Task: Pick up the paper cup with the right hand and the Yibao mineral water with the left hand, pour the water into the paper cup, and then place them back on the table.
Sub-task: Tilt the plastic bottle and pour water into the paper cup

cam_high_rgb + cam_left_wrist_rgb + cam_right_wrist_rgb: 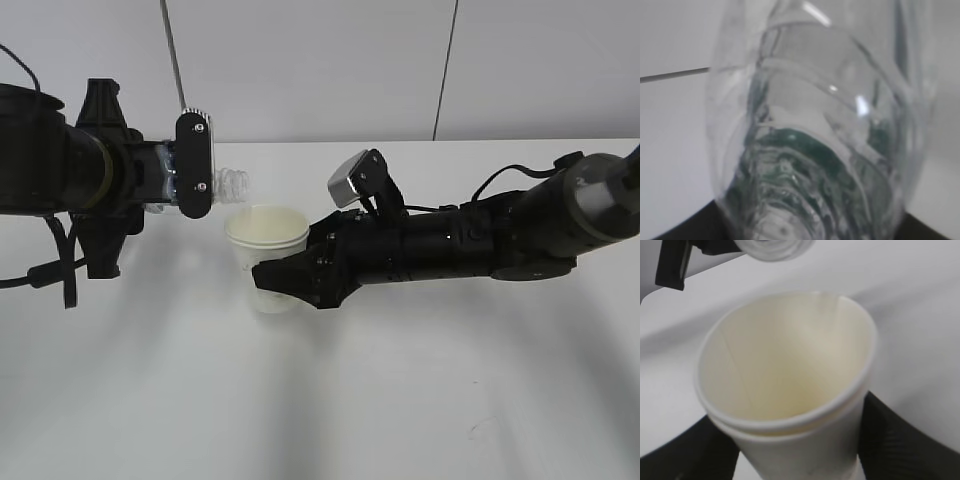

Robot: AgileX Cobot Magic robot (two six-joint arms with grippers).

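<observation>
The off-white paper cup [266,245] stands upright, held by my right gripper [285,282], which is shut on its lower wall. In the right wrist view the cup [790,390] fills the frame, its cream inside showing. My left gripper [195,165] is shut on the Yibao mineral water bottle [228,185] and holds it lying sideways, its open neck just above the cup's left rim. The bottle mouth shows at the top of the right wrist view [772,247]. The left wrist view shows the clear bottle [820,140] up close with its green label. No water stream is visible.
The white table [400,400] spreads all around the cup. A pale wall with dark seams [445,70] rises behind its far edge. Both black arms reach in from the left and right sides.
</observation>
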